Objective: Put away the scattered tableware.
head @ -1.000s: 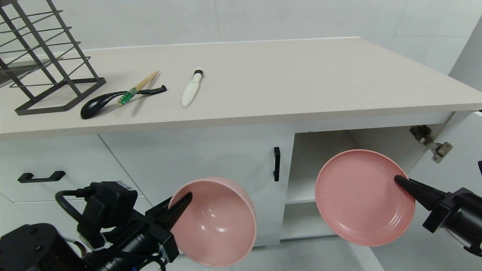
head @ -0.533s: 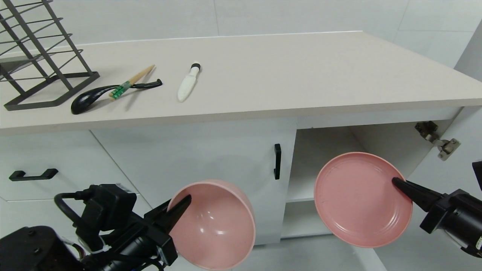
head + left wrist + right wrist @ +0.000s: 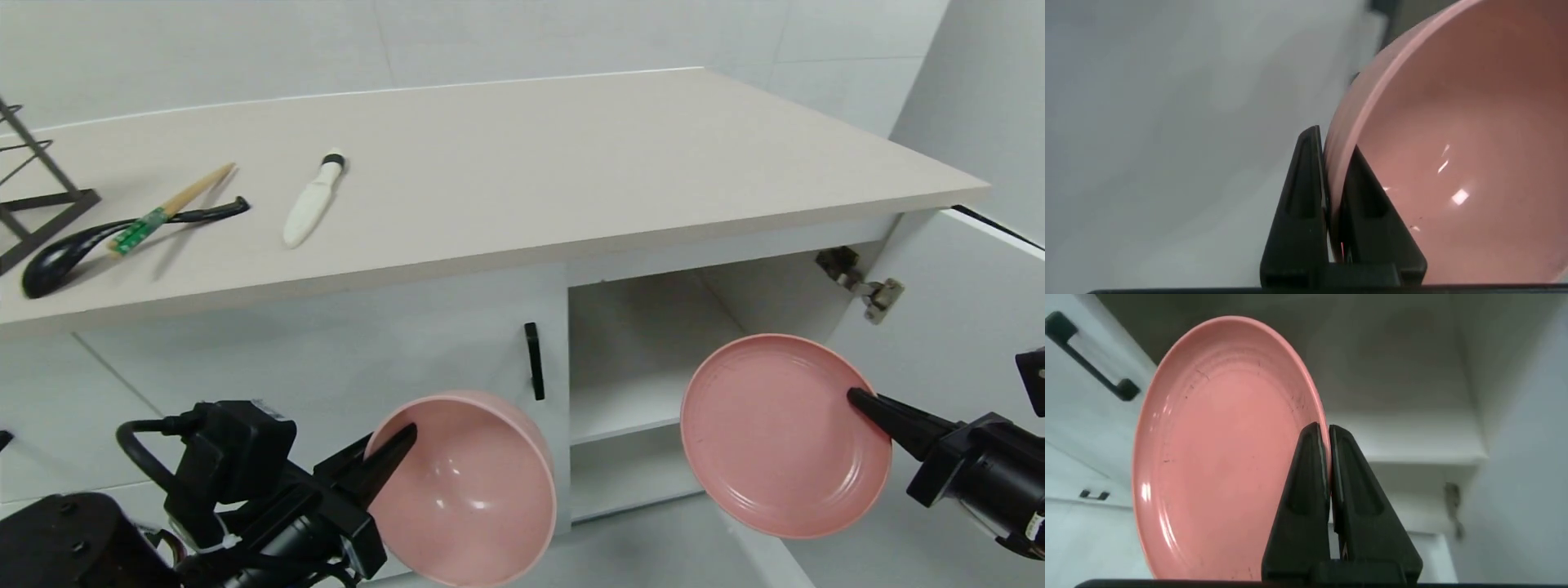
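My left gripper [image 3: 400, 437] is shut on the rim of a pink bowl [image 3: 478, 510], held on edge low in front of the closed cabinet door; its fingers [image 3: 1310, 175] pinch the bowl [image 3: 1454, 147] wall. My right gripper [image 3: 857, 398] is shut on the rim of a pink plate [image 3: 775, 437], held upright before the open cabinet [image 3: 637, 359]; the wrist view has the plate [image 3: 1221, 449] clamped between both fingers [image 3: 1308, 469]. On the countertop [image 3: 531, 163] lie a black spoon [image 3: 61, 253], chopsticks [image 3: 167, 208] and a white knife [image 3: 312, 200].
A black wire dish rack [image 3: 37, 196] stands at the counter's far left. The cabinet's right door [image 3: 971, 327] hangs open on its hinge [image 3: 865, 282]. A black handle [image 3: 533, 371] sits on the closed left door, and a shelf [image 3: 620, 404] divides the cabinet inside.
The head camera has swung to the right, so the counter items and rack slid left in view. Both grippers keep their hold on bowl and plate, about where they were.
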